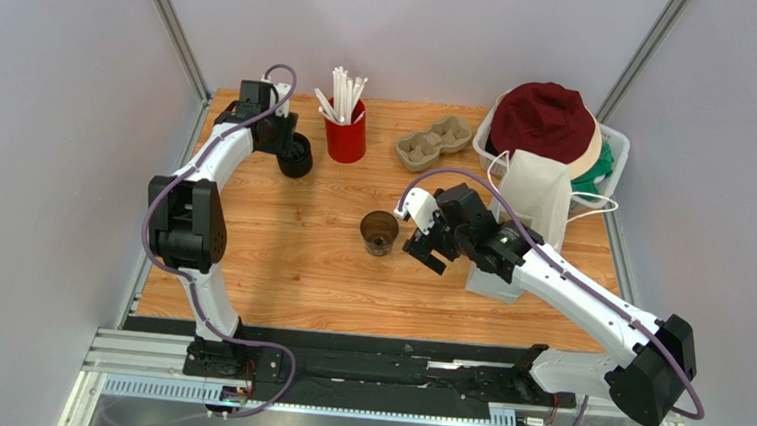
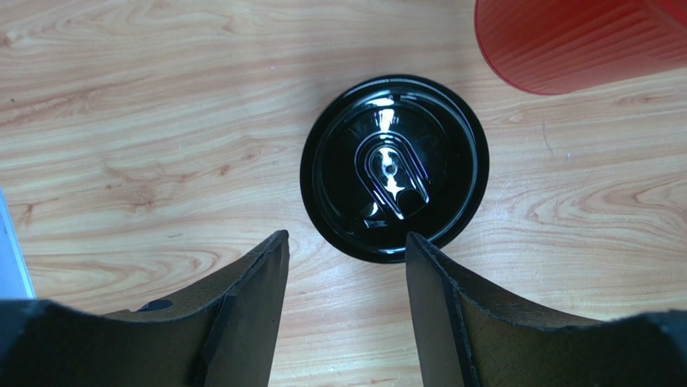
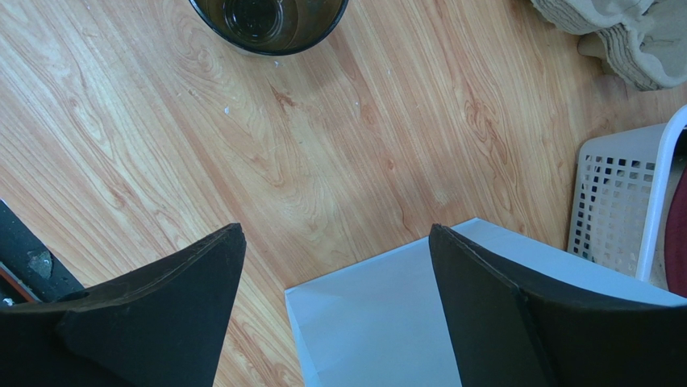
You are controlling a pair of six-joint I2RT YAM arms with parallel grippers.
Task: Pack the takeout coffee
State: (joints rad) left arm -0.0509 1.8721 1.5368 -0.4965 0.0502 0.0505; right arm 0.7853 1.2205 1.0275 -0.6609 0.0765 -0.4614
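- Black fingers of the left gripper (image 2: pixel 345 242) fill the bottom of the left wrist view. They are spread apart and hold nothing.
- Between and just beyond them lies the black lid (image 2: pixel 395 168), flat but raised off the table (image 2: pixel 161 121), just beside the red cup (image 2: pixel 580 40) of straws, on its left side.
- The brown see-through cup (image 1: pixel 379 232) stands open, without lid, well apart from the red cup, toward the arm bases and a little to the right.
- The right gripper (image 3: pixel 335 232) hangs near this brown cup, also spread and empty, with the white bag (image 3: pixel 379 322) under it.
- A cardboard carrier (image 1: pixel 435 143) sits to the right of the red cup.
- I judge that the step in hand is taking the lid. The next move seems to call for lowering the left gripper, closing on the thin rim without sliding it against the red cup, then carrying it to the brown cup.
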